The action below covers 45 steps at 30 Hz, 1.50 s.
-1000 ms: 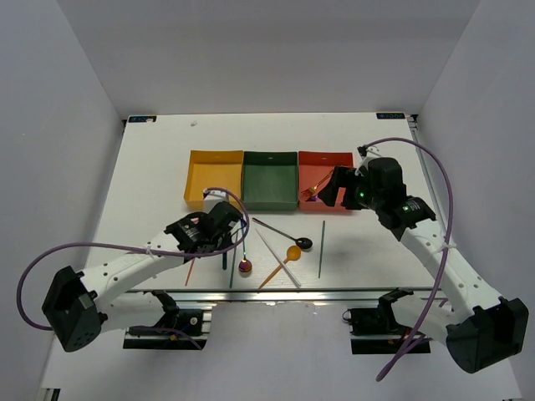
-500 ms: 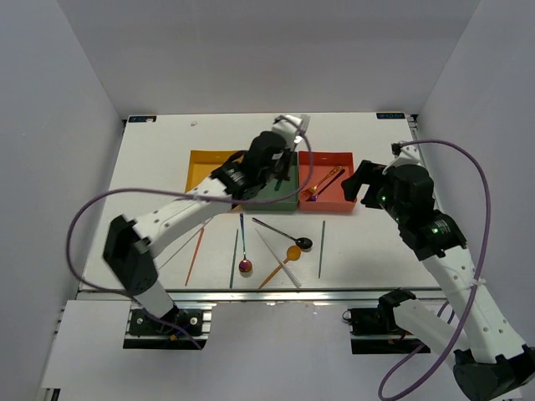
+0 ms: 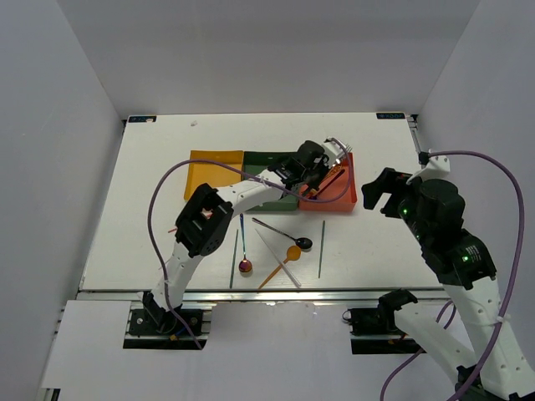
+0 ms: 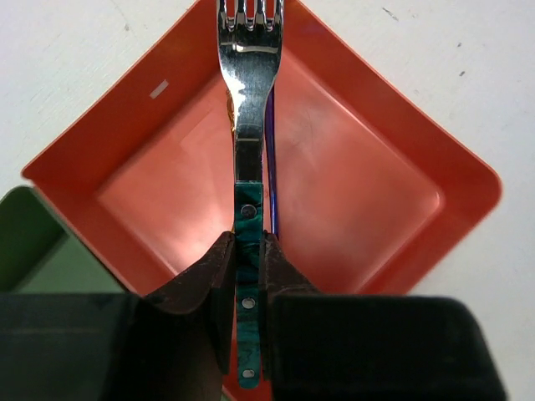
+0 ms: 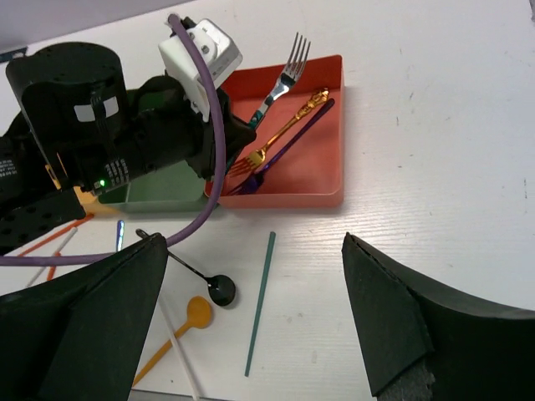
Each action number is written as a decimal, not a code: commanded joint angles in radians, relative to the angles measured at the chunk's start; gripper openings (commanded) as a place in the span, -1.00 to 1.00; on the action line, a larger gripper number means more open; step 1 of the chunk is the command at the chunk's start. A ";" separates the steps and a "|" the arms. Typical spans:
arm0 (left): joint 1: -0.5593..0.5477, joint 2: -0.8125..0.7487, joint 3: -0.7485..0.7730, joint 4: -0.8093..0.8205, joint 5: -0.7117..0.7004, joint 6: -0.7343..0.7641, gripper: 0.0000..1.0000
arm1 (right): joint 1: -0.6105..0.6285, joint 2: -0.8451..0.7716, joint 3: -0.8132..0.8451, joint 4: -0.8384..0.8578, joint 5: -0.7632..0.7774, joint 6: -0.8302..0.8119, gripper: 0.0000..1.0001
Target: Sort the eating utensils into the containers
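My left gripper [image 3: 324,164] is shut on the teal handle of a silver fork [image 4: 248,100] and holds it over the red tray [image 4: 359,184], tines pointing away. A gold fork [image 5: 288,129] and a purple utensil [image 4: 270,159] lie in that tray. The dark green tray [image 3: 267,200] and the yellow-orange tray [image 3: 209,171] stand to its left. My right gripper [image 3: 384,190] is open and empty, right of the red tray. A green chopstick [image 5: 260,302], a black spoon [image 5: 219,290], an orange spoon [image 5: 188,317] and a white chopstick [image 3: 277,259] lie on the table.
A dark red spoon [image 3: 244,266] and another green chopstick [image 3: 233,259] lie near the front edge, left of centre. My left arm spans from the front left across the green tray. Its purple cable loops over the trays.
My left gripper carried the fork from the front left of the table, across the green tray, to over the red tray. My right gripper drew back to the right, away from the red tray.
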 commanded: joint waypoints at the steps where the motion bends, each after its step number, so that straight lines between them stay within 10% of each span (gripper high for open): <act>1: -0.001 0.000 0.099 0.043 0.037 0.018 -0.97 | -0.004 0.009 0.012 -0.019 0.024 -0.032 0.79; 4: 0.001 0.022 0.114 0.059 0.026 0.000 -0.87 | -0.006 0.012 -0.002 -0.009 0.027 -0.033 0.79; 12: 0.004 -0.061 0.028 0.119 -0.031 -0.055 0.96 | -0.004 0.037 -0.008 0.019 0.004 -0.032 0.79; 17: 0.005 -0.219 0.010 0.107 -0.162 -0.138 0.96 | -0.004 0.051 -0.038 0.080 -0.059 -0.033 0.79; 24: 0.071 -0.498 0.024 -0.358 -0.702 -0.454 0.96 | 0.005 0.247 -0.149 0.128 -0.122 0.048 0.79; 28: 0.134 -0.761 -0.274 -0.574 -0.827 -0.610 0.96 | 0.072 0.356 -0.261 0.200 -0.061 0.127 0.73; 38: 0.231 -1.443 -0.941 -0.538 -0.876 -0.568 0.96 | 0.184 0.572 -0.292 0.300 0.013 0.200 0.40; 45: 0.232 -1.508 -0.992 -0.490 -0.858 -0.548 0.96 | 0.233 0.692 -0.255 0.306 0.068 0.243 0.16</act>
